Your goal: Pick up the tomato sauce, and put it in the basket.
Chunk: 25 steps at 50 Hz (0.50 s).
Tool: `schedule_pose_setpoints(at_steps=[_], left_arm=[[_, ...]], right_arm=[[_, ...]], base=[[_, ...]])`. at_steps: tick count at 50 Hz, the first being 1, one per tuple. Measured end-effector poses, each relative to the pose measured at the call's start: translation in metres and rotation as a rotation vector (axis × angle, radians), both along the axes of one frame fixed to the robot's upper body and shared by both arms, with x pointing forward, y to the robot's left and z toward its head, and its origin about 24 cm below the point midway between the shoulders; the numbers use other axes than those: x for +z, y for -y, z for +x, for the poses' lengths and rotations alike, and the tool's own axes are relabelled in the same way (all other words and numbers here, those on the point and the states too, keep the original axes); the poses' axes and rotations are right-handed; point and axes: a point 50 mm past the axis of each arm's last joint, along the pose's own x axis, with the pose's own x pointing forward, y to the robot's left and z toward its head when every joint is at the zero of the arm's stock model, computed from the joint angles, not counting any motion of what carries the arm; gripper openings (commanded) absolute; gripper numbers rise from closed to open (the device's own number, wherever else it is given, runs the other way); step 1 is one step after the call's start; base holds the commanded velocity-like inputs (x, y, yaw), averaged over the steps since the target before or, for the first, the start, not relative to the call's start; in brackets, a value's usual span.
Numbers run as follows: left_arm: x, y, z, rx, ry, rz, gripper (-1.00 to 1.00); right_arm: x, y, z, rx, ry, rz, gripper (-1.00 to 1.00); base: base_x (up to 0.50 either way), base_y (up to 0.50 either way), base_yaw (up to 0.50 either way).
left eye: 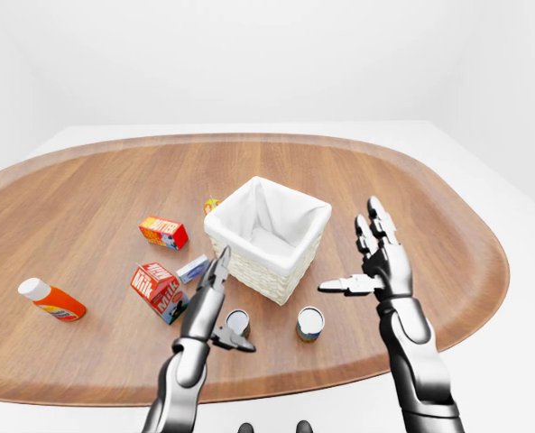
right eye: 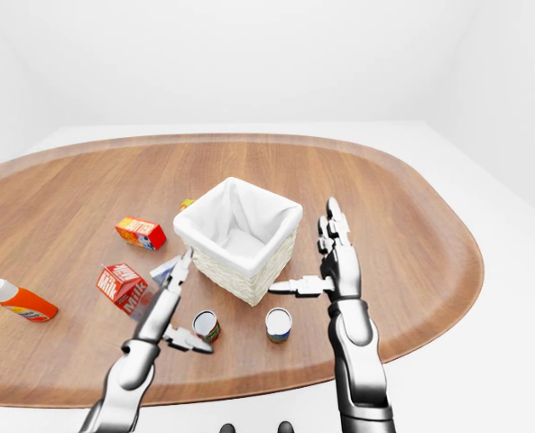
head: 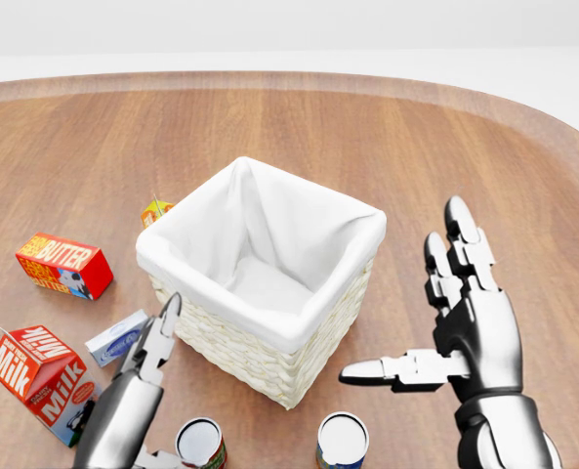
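The tomato sauce looks to me like the small can (head: 201,442) with the reddish label, standing upright just below the basket (head: 269,337) in the head view, a little to its left. There's a second can (head: 342,440) with a blue label just right of it, so I'm going by label colour only (can't read either one).

The left hand (left eye: 211,307) sits right beside the red can, fingers spread wide, thumb reaching toward it, not closed on anything. The right hand (head: 465,327) hovers to the right of the basket, fingers wide too, holding nothing.

Handling-wise I'd guess a stiff metal can: won't squash, some heft for its size, but smooth and round, so it could slip or tip if nudged on the rim. Best bet is a grip around the middle of the side wall, thumb opposite the other fingers.

The bench (left eye: 96,180) is a big rounded slab of glossy wood grain, flat with a raised edge. Left of the basket there's a butter box (head: 62,264), a milk carton (head: 33,371), and way further left an orange bottle (left eye: 52,301) standing upright. Room is plain white, nothing else in it.
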Motion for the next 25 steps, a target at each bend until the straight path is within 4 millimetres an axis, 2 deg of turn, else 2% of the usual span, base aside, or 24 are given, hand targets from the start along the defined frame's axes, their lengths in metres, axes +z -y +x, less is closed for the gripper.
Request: schedule_pose_setpoints(at_steps=[25], left_arm=[[-0.010,-0.001,0.000,0.007,-0.036,0.005,1.00]], right_arm=[[0.000,0.000,0.000,0.000,0.000,0.001,1.00]], base=[[0.00,0.00,0.00]])
